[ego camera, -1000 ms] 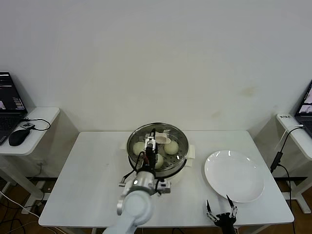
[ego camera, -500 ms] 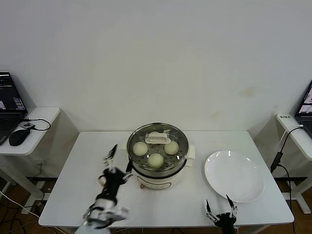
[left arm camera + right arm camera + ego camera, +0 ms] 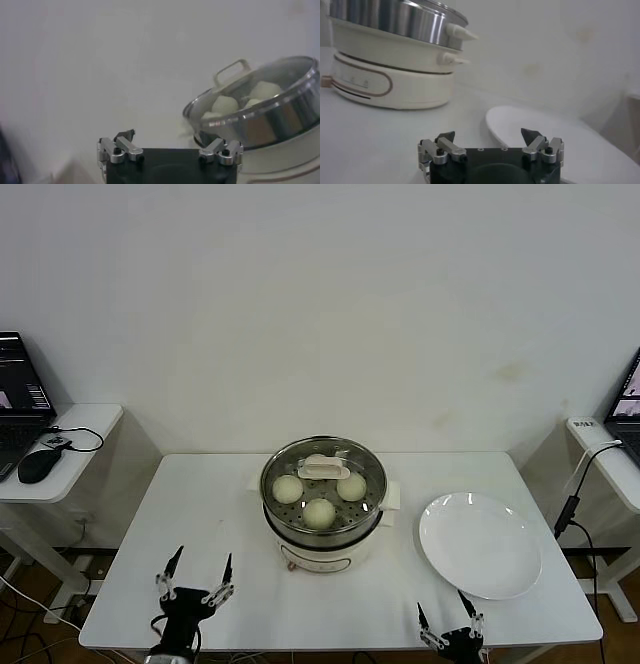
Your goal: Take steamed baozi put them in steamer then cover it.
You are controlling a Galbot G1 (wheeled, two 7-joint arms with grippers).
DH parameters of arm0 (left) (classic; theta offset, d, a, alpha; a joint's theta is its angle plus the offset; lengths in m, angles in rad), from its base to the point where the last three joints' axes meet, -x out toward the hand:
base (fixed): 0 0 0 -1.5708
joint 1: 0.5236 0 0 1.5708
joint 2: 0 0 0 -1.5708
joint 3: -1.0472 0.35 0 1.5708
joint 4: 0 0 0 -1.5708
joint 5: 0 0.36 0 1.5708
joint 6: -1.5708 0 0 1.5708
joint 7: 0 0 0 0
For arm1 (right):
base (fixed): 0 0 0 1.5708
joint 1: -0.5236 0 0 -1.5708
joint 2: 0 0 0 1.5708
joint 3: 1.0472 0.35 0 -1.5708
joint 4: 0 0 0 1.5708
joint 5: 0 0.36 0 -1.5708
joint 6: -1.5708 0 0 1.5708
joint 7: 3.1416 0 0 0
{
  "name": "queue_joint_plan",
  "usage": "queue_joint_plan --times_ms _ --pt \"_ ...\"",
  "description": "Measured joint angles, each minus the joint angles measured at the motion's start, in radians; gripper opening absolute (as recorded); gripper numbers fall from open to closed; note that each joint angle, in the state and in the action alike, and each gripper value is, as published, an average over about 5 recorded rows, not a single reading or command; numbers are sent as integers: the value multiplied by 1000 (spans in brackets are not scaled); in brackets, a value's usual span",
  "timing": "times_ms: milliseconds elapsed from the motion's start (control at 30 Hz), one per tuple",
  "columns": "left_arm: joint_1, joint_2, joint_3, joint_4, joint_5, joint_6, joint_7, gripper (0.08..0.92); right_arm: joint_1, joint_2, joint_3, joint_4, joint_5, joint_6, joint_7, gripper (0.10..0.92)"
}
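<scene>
Buns: smooth, cream, under glass lid.
Steamer: shiny steel; side knobs in head and right wrist views.
Left gripper: 7 o'clock, spread.
Right gripper: 5 o'clock, spread.

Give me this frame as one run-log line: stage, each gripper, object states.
stage: done, cover on steamer | baozi: inside, under cover | left gripper: open, empty, table's near edge | right gripper: open, empty, near plate

My round shiny steel steamer on its white base stands mid-table, its clear glass cover with the cream handle seated on top. Four cream-white steamed baozi show through the glass. My left gripper and right gripper sit spread-fingered at the white table's near edge. A flat white plate lies right of the steamer.
</scene>
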Motion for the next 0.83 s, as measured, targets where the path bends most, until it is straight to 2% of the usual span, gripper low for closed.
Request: queue_joint_plan --times_ms 433,833 --pt "89 -15 -35 66 -191 -130 18 823 -58 -25 -27 81 46 -54 -16 823" --pt "100 -16 -51 83 -236 -180 26 823 -82 -28 -27 105 34 -67 -24 822"
